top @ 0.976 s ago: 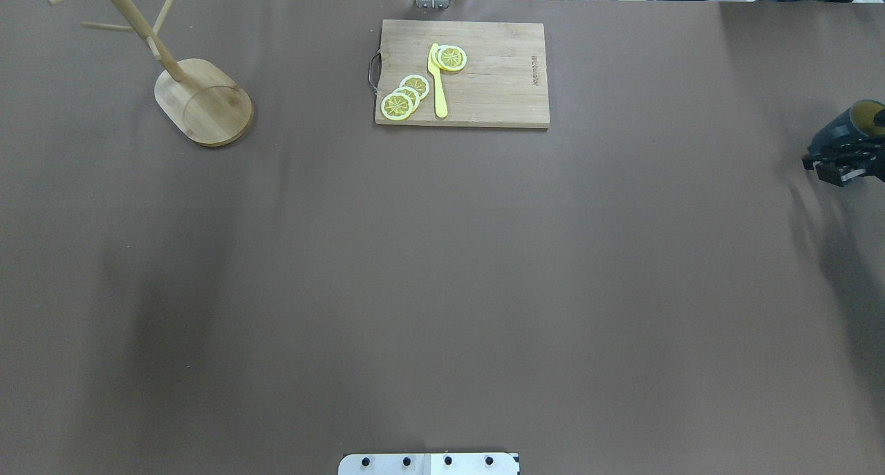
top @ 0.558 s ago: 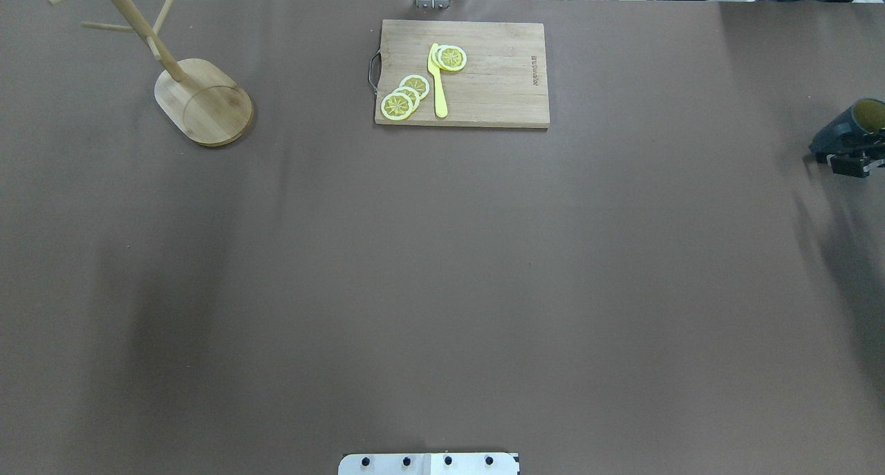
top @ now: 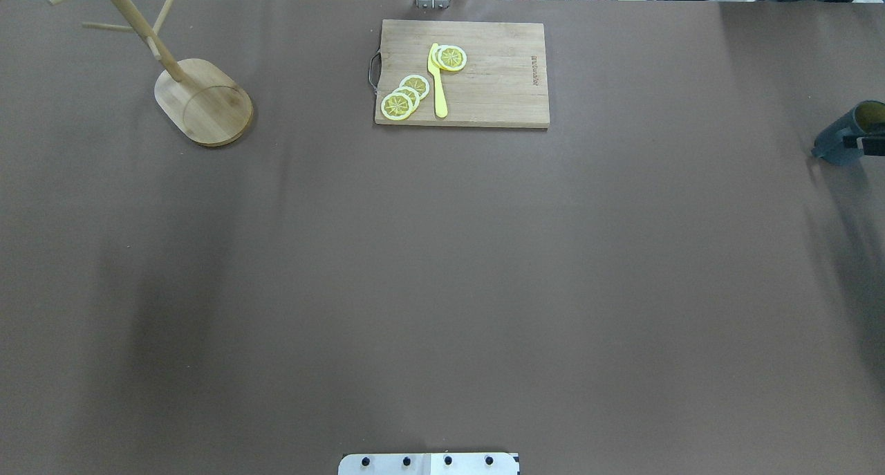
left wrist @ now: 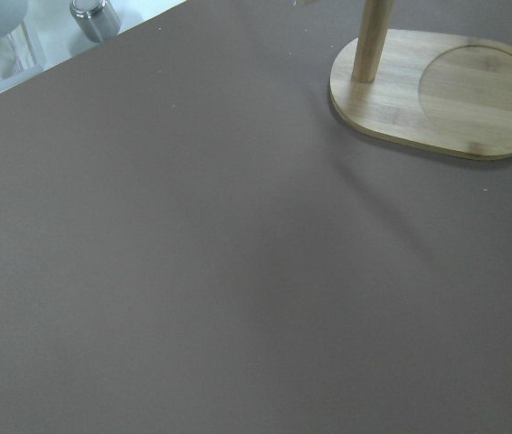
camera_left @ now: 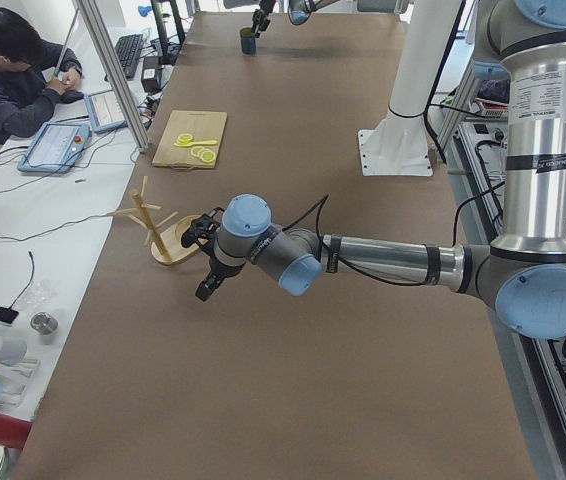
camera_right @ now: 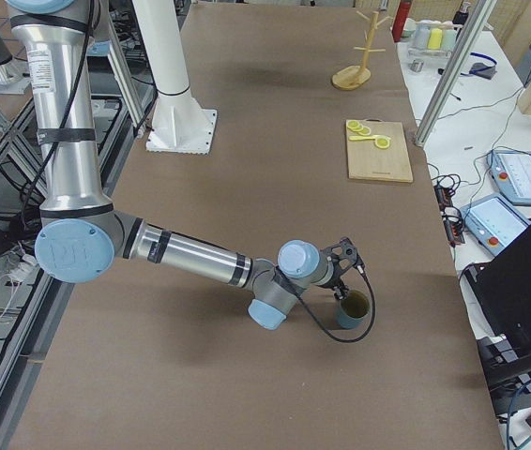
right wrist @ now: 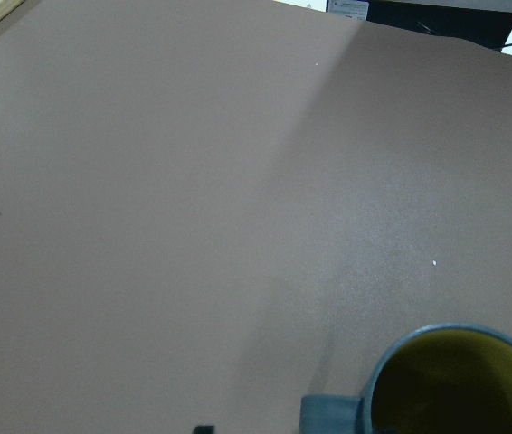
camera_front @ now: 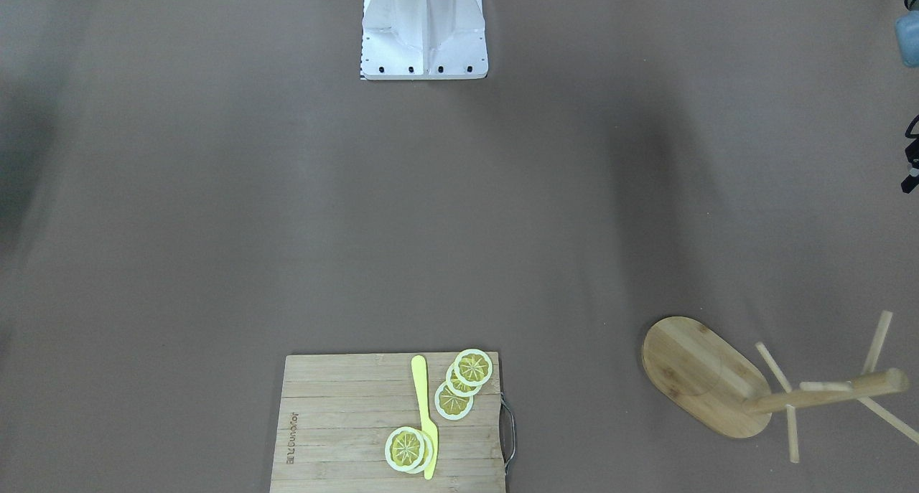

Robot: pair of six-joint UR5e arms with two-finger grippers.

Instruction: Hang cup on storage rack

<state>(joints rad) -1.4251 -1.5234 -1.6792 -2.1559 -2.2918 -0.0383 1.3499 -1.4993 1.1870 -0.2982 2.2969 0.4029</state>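
We find the dark slate-blue cylindrical mug (top: 839, 143) with the olive-yellow interior standing upright on the brown table cover (top: 442, 274). It is just beside the right gripper (camera_right: 342, 279) and slightly below it. In the right wrist view the mug occupies the lower right corner, mouth up, with its loop handle pointing to that view's left. In the overhead view a dark part of this gripper overlaps the mug's rim at the frame edge. We cannot tell whether it touches the mug, but its fingers are partly open.

The light bamboo mug tree (top: 207, 105), with an oval base, a round post and thin pegs, stands well apart from the right gripper, at the opposite end of the table. It stands near the left gripper (camera_left: 208, 283), ahead of its wrist camera. This gripper's fingers are wide apart.

The rectangular slatted wooden cutting board (top: 494, 88), carrying yellow lemon slices (top: 404, 96) and a yellow plastic knife (top: 438, 81), lies between the two grippers.
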